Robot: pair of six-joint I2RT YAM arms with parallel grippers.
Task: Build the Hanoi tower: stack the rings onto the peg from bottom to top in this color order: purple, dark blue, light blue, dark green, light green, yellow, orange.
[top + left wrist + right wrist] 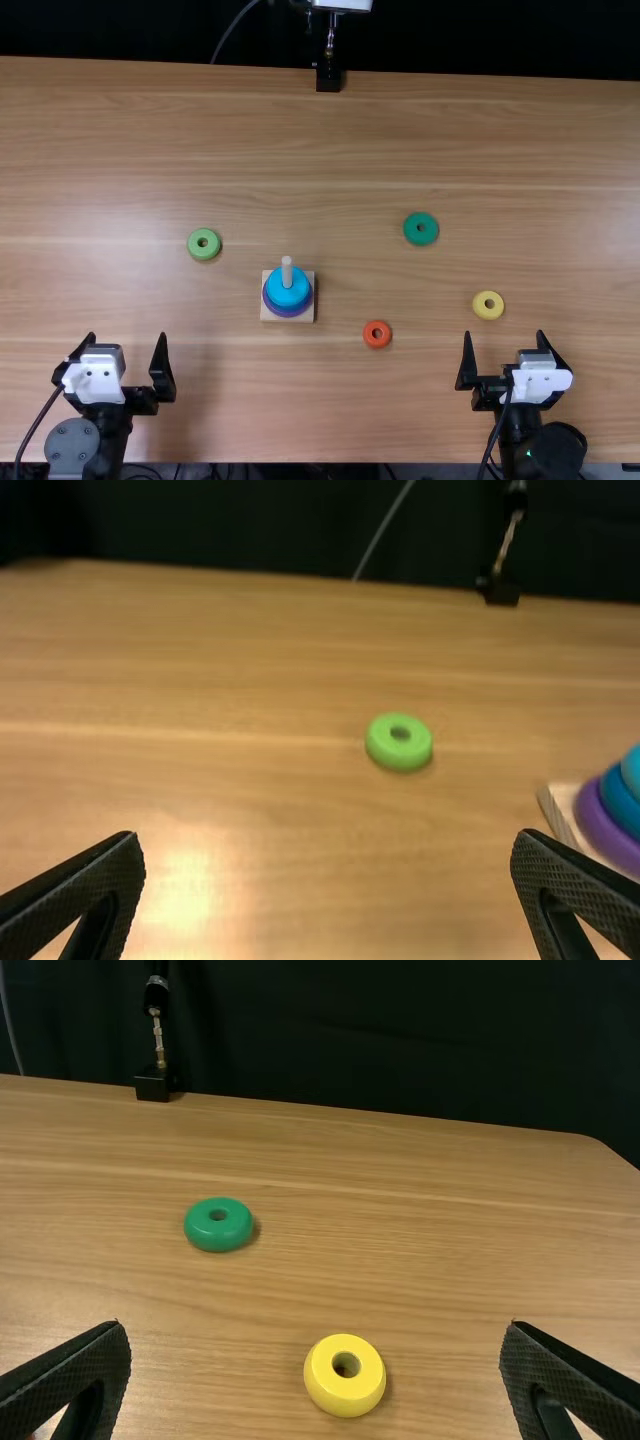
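Behind the far edge of the light brown wooden table [520, 140], with its streaky grain and a soft pale patch of reflected light [190, 875], a dark, cloth-like backdrop [400, 1040] spans the background, crossed by a thin grey cable [232, 35].

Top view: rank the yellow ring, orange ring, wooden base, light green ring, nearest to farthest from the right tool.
1. Yellow ring, beyond the right tool.
2. Orange ring, left of it.
3. Wooden base, farther left.
4. Light green ring, leftmost.
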